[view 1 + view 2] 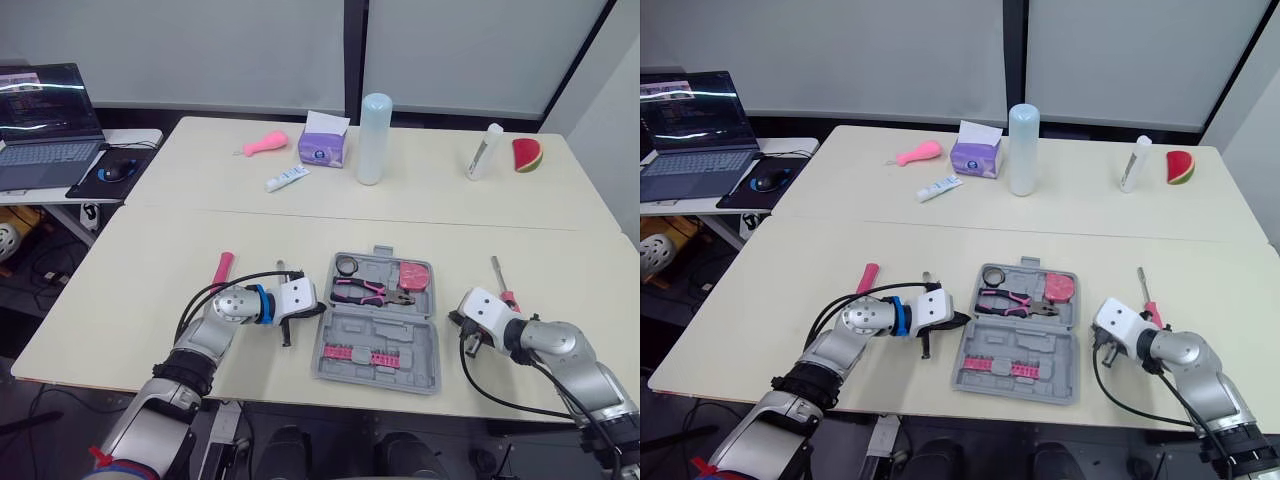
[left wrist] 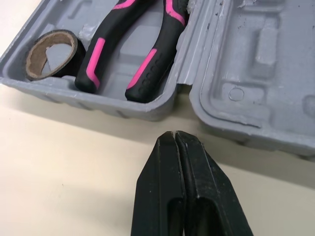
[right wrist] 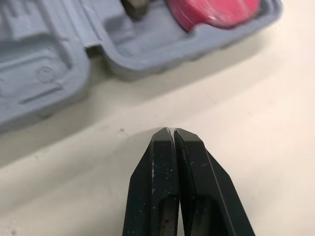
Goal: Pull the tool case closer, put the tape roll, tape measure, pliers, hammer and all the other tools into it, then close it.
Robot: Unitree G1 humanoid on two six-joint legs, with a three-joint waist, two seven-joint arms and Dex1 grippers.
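Left gripper [image 2: 174, 134] and right gripper [image 3: 172, 130] both pressed together, empty. Case [image 2: 256, 54] just ahead: stiff, light plastic, probably slides. I'd grab its rim.

Both head views look forward and down from above the near edge of the table [image 1: 130, 290]. They are wide enough to take in the open tool case [image 1: 378, 322] low at centre and a laptop [image 1: 45, 125] at upper left, and they share the whole scene, slightly offset sideways. The left wrist view looks from close to the tabletop along the left gripper [image 2: 175, 135] at the case wall by the tape roll [image 2: 51, 54] and pliers [image 2: 142, 49]. The right wrist view, equally near, looks along the right gripper [image 3: 172, 130] at the case's opposite wall by the tape measure [image 3: 211, 10].
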